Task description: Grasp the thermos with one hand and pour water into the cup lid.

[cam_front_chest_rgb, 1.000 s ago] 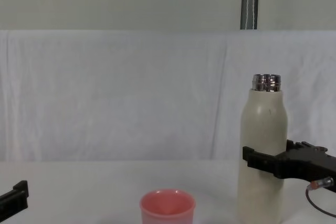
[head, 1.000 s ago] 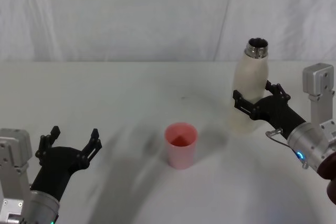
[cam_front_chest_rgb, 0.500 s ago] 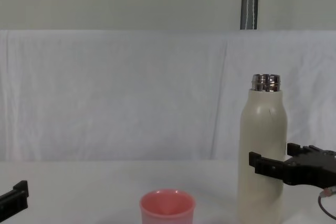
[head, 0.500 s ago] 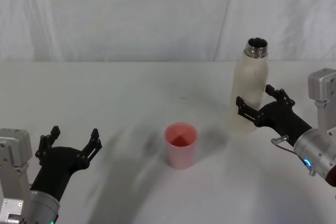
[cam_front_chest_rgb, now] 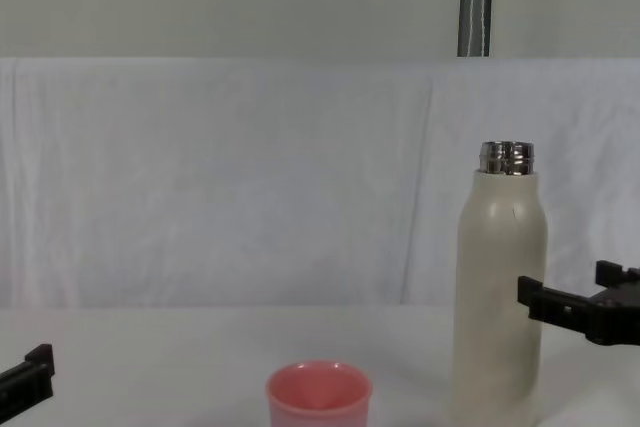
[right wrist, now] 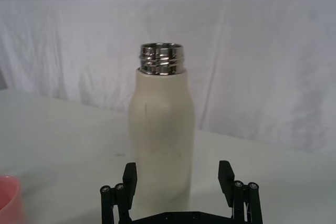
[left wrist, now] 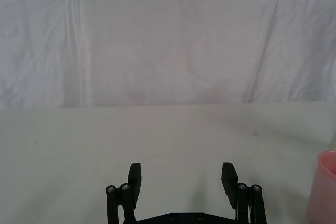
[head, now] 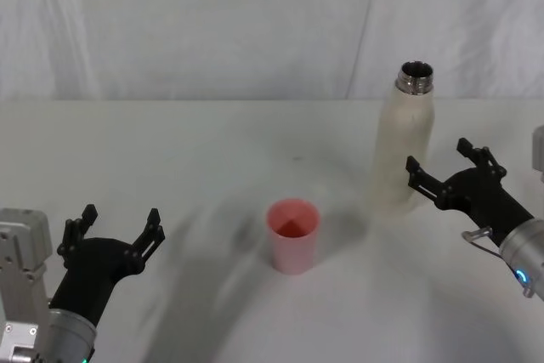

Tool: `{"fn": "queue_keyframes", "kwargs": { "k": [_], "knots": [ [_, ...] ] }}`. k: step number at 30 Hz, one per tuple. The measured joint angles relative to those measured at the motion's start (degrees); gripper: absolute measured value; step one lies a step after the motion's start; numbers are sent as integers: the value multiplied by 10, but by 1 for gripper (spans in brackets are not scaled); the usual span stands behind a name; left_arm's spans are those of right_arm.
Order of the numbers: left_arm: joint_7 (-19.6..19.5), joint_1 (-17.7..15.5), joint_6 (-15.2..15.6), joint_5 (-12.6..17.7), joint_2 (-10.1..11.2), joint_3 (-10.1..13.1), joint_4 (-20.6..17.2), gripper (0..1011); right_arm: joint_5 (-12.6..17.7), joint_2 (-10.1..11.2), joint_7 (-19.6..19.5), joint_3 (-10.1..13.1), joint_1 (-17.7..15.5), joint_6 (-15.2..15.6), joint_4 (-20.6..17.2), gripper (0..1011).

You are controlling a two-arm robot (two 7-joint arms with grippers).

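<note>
- The surface [head: 212, 142] is one white, cloth-covered top with a white draped backdrop [head: 212, 23] behind it.
- One thermos [head: 404, 146] stands upright on the right side of the surface, its steel neck uncapped; it is the tallest thing there.
- The right hand [head: 449, 173] sits just to the right of the thermos at about mid-body height, fingers spread wide and holding nothing. In the right wrist view the thermos [right wrist: 161, 140] stands beyond the two fingertips, not between them.
- A second ago those fingers wrapped the thermos body; half a second ago they were looser around it; now the hand has drawn back to the right, clear of the bottle, which has stayed in place.
- The left hand [head: 117, 231] is parked low at the near left, well apart from both things, fingers wide and empty, unchanged.
- One cup lid [head: 293, 235], pink and upright, stands near the middle of the surface, left of the thermos and nearer the robot, unmoved.
</note>
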Motion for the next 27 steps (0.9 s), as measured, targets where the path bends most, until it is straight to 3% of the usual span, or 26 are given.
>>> {"fn": "queue_keyframes", "kwargs": {
  "k": [13, 27],
  "knots": [
    [0, 0, 0, 0, 0, 0, 0, 1001, -20, -18, -36, 21, -63, -33, -47, 1000],
    [0, 0, 0, 0, 0, 0, 0, 1001, -61, -36, -50, 24, -92, -57, -57, 1000]
  ]
}}
